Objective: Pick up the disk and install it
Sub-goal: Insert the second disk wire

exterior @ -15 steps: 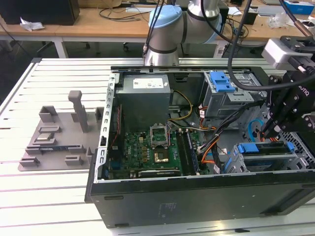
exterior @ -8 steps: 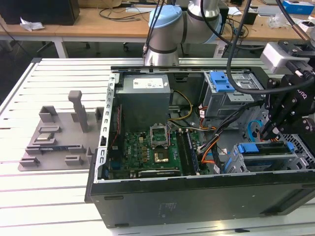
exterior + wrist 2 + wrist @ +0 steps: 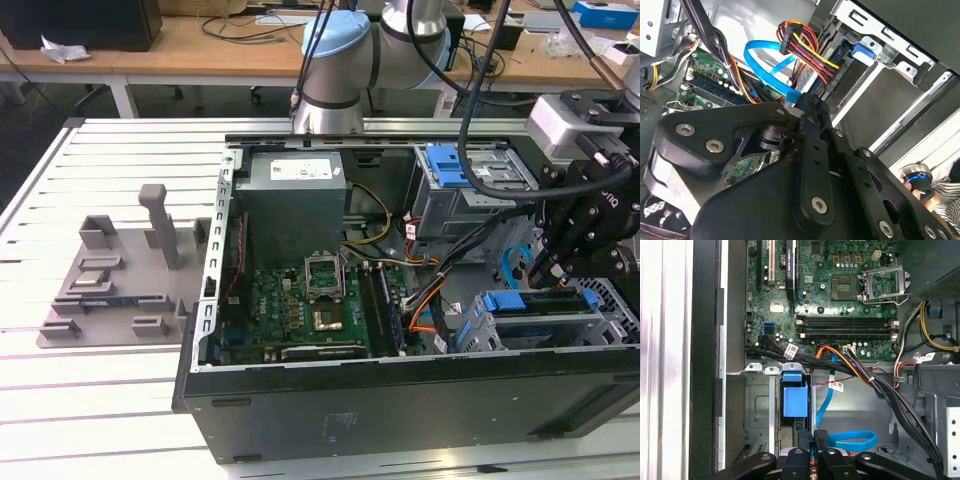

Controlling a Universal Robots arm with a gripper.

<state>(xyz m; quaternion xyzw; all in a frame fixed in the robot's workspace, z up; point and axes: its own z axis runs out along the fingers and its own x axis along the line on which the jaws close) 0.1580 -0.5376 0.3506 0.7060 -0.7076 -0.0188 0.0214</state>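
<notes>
- Inside the open computer case [image 3: 300,400] on the slatted worktop [image 3: 90,400], the end effector [image 3: 553,268] is poised over the drive cage [image 3: 540,320] at the exterior view's right.
- The end effector's two fingers [image 3: 812,440] are seen pressed together in the first wrist view, nearly closed, with nothing visibly held between them.
- The disk [image 3: 545,308] is judged to be already seated in the drive cage: its blue bracket ends show in the exterior view, and its blue bracket tab [image 3: 795,397] sits in the cage slot just beyond the fingertips in the first wrist view.
- Whether the fingertips touch the disk cannot be told.
- The step in hand is judged to be the last of the installing, the seating of the disk in its bay.
- A careful push along the slot is called for, with the blue data cable [image 3: 852,440] and the black wire bundle [image 3: 890,400] kept clear of the fingers.
</notes>
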